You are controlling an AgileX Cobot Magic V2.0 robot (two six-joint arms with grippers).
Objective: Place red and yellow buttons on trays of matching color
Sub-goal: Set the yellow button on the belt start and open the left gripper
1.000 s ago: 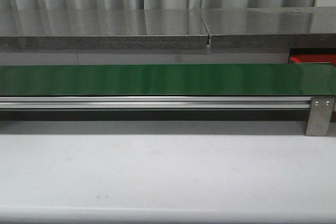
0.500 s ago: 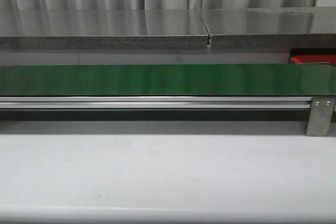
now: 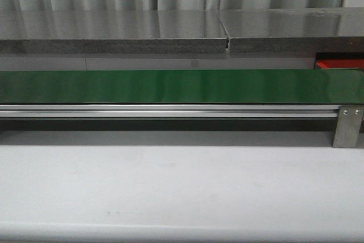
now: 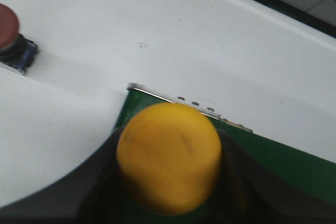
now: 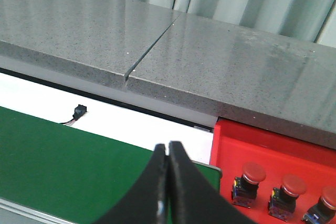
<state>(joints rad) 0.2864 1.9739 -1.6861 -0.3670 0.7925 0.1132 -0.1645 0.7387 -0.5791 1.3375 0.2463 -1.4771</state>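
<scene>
step in hand: looks like the yellow button (image 4: 169, 157) is mid-carry; the left gripper (image 4: 168, 182) has its jaws closed around it, cap filling the left wrist view; the body underneath is hidden, so exactly how it's pinched I can't tell

where the stuff is: the yellow one hangs over the end of the green belt (image 4: 273, 166), right by the belt's metal end plate (image 4: 178, 98); one red button (image 4: 9, 32) sits alone on the white counter (image 4: 157, 30), well apart; the red tray (image 5: 273, 156) already has three red buttons (image 5: 286, 192) lined up in it, tucked under the grey stone shelf (image 5: 157, 40)

next move: my guess is it goes to a yellow tray, but none shows in any view, so no idea which way

right gripper (image 5: 168, 156): jaws pressed flat together, nothing in them; poised above the belt end just beside the red tray

front view: neither arm shows; only belt, rail and a sliver of red tray
</scene>
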